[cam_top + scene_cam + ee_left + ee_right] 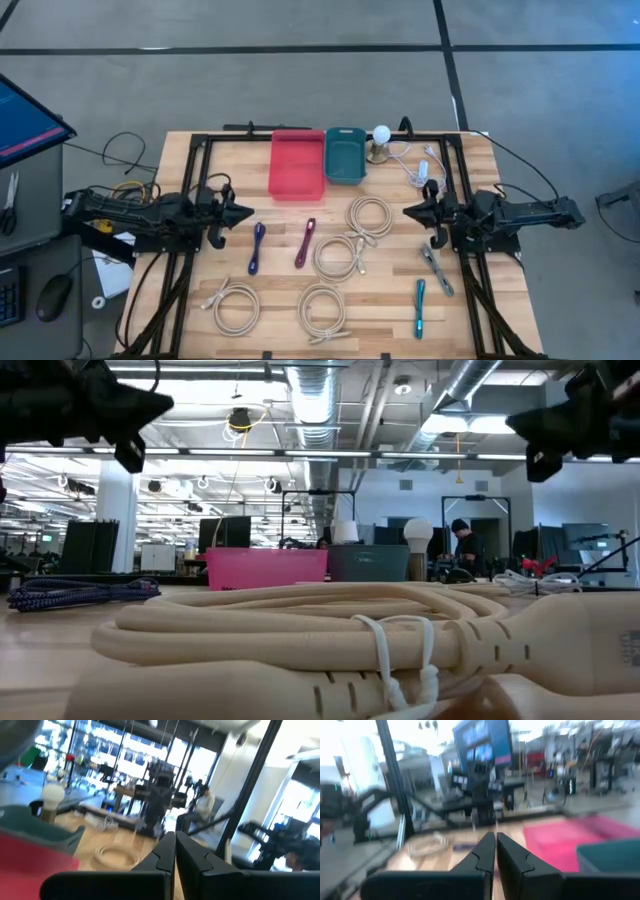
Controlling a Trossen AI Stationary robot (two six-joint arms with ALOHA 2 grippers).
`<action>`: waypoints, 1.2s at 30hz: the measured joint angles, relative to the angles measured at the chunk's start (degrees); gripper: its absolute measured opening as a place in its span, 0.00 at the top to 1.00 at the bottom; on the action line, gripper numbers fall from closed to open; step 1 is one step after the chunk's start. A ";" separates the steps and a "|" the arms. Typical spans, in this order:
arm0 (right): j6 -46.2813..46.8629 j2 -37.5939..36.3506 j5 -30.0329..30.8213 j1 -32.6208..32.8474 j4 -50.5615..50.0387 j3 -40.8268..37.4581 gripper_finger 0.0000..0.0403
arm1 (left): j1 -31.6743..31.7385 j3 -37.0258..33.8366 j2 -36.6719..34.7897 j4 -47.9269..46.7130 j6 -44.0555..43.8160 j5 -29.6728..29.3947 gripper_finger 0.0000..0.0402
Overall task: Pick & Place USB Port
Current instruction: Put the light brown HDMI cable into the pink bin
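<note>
Writing: none readable.
Red bin [297, 163]: holds nothing visible, ahead of left gripper [245, 213], whose fingers are closed on nothing.
Teal bin [345, 154]: holds nothing visible.
Right gripper [411, 212]: fingers together, holding nothing.
Cables [351, 245]: between grippers.

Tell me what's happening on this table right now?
Nothing is being handled yet. The left gripper and right gripper hover shut and empty at the table's two sides. Coiled cream cables and bundled purple, maroon and teal cables lie on the wooden table. The red bin and teal bin at the far edge look empty.
</note>
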 joint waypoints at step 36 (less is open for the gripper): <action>16.42 8.00 14.71 0.04 -31.19 27.25 0.97 | 3.73 22.34 16.44 -14.61 -5.03 -4.62 0.97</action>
